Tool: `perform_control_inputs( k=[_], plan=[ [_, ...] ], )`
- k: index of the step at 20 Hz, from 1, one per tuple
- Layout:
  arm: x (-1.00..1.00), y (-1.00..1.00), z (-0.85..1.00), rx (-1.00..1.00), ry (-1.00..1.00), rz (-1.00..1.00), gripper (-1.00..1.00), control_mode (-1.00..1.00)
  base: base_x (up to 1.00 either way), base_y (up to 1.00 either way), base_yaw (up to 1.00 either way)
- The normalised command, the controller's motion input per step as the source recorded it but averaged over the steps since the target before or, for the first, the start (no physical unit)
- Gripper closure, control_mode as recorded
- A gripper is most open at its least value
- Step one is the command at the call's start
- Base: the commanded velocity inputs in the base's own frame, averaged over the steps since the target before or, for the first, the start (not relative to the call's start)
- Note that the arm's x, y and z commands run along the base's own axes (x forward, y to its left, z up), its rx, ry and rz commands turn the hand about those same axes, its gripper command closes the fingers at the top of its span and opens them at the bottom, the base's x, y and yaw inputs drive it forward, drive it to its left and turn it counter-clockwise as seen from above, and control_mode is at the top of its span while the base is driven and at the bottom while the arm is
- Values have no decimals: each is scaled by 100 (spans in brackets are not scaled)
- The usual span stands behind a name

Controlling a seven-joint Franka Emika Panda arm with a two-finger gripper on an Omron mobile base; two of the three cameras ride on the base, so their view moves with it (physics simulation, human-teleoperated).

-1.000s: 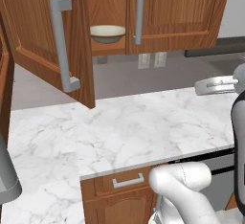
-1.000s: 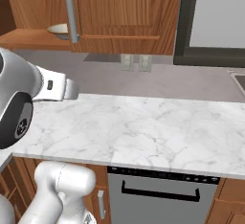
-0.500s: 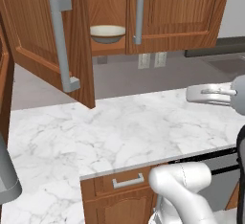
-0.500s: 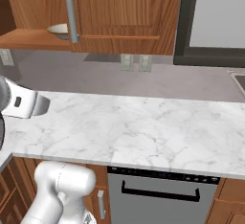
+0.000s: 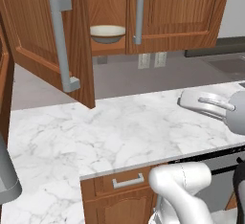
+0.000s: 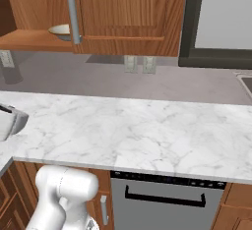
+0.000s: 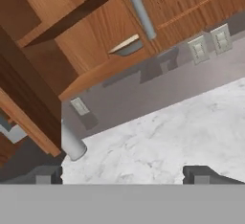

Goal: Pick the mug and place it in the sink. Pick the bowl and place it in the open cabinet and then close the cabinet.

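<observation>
Bowl [image 5: 107, 33] resting on the shelf of the wall cabinet [image 5: 182, 12], that placement judged complete; cabinet door [image 5: 57, 46] open, closing outstanding; gripper [image 7: 122, 175] with jaws fully spread, empty, above the marble counter [image 5: 119, 132].

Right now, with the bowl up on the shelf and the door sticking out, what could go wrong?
1. The bowl sits near the shelf's front edge, so shutting the cabinet door might bump it.
2. The door swings wide over the counter; the arm may clip it while reaching for the door handle.
3. The open hand could slip off that slim handle.
</observation>
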Motion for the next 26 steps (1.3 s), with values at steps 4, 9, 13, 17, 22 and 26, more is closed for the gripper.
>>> perform_control_inputs(
  k=[4,9,13,17,22,26],
  plan=[
    [-18,49,0,16,-7,-1,-100,-100,0,0,0],
    [-7,65,0,4,-15,-5,-100,-100,0,0,0],
    [-1,49,10,-5,-30,-8,-100,-100,0,0,0],
    [-8,33,14,-8,-32,-9,-100,-100,0,0,0],
    [-14,22,7,-6,-32,-9,-100,-100,0,0,0],
    [-20,5,6,-1,-26,-9,-100,-100,0,0,0]
  ],
)
